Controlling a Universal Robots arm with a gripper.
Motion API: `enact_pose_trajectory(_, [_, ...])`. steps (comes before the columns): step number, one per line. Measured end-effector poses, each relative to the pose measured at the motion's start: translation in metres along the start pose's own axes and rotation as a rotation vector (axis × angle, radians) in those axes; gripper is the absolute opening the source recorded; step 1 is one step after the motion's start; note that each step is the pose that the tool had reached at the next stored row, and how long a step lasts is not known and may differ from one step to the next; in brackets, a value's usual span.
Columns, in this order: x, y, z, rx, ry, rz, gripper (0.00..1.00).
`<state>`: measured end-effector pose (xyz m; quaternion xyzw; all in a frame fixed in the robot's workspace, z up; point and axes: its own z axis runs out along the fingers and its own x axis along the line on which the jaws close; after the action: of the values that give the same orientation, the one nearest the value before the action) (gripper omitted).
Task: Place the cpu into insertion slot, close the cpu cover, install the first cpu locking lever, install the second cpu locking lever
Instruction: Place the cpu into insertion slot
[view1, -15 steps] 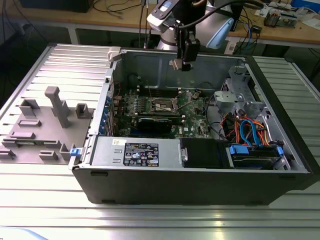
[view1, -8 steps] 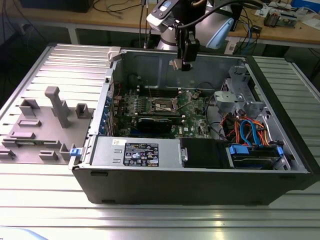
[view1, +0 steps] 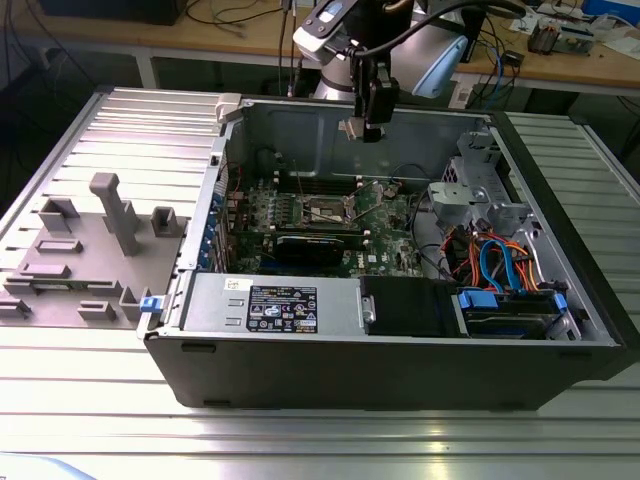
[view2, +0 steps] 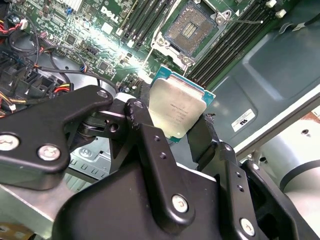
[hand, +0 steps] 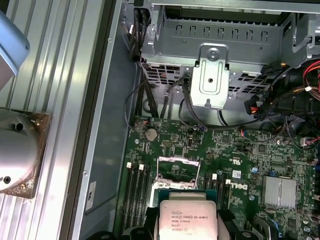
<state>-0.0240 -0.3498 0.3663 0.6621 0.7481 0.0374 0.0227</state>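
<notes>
Your gripper (view2: 171, 116) is clamped on the cpu (view2: 179, 102), holding it well above the uncovered insertion slot (view2: 190, 27).

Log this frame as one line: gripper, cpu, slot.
gripper: shut on cpu | cpu: held above motherboard, not seated | insertion slot: empty, contacts exposed

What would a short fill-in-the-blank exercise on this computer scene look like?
1. The cpu is clamped between the gripper's two black ____.
2. The insertion slot has no chip in it, so it is ____.
3. In the exterior view, the gripper hangs ____ the green circuit board.

Missing words: fingers; empty; above.
</notes>
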Motion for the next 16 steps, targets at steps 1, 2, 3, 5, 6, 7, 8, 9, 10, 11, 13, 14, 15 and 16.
enact_pose_trajectory(1, [0.0, 0.0, 0.0, 0.0, -0.0002, 0.002, 0.54])
enact_pose_trajectory(2, [0.0, 0.0, 0.0, -0.0001, -0.0005, 0.006, 0.54])
enact_pose_trajectory(3, [0.0, 0.0, 0.0, -0.0001, -0.0007, 0.009, 0.54])
enact_pose_trajectory(5, [0.0, 0.0, 0.0, -0.0003, -0.0016, 0.019, 0.54])
enact_pose_trajectory(6, [0.0, 0.0, 0.0001, -0.0004, -0.0023, 0.028, 0.54])
enact_pose_trajectory(7, [0.0, 0.0, 0.0, -0.0006, -0.0032, 0.037, 0.54])
enact_pose_trajectory(8, [0.0, 0.0, 0.0, -0.0006, -0.004, 0.046, 0.54])
enact_pose_trajectory(9, [0.0, 0.0, 0.0001, -0.0008, -0.0043, 0.05, 0.54])
enact_pose_trajectory(10, [0.0, 0.0, 0.0001, -0.0008, -0.0046, 0.054, 0.54])
enact_pose_trajectory(11, [0.0, 0.0, 0.0001, -0.0009, -0.005, 0.059, 0.54])
enact_pose_trajectory(13, [0.0, 0.0, 0.0, -0.0011, -0.0059, 0.069, 0.54])
enact_pose_trajectory(14, [0.0, 0.0, 0.0, -0.001, -0.006, 0.069, 0.54])
enact_pose_trajectory(15, [0.0, 0.0, 0.0001, -0.0011, -0.006, 0.07, 0.54])
enact_pose_trajectory(16, [0.0, 0.0, 0.0001, -0.0011, -0.006, 0.07, 0.54])
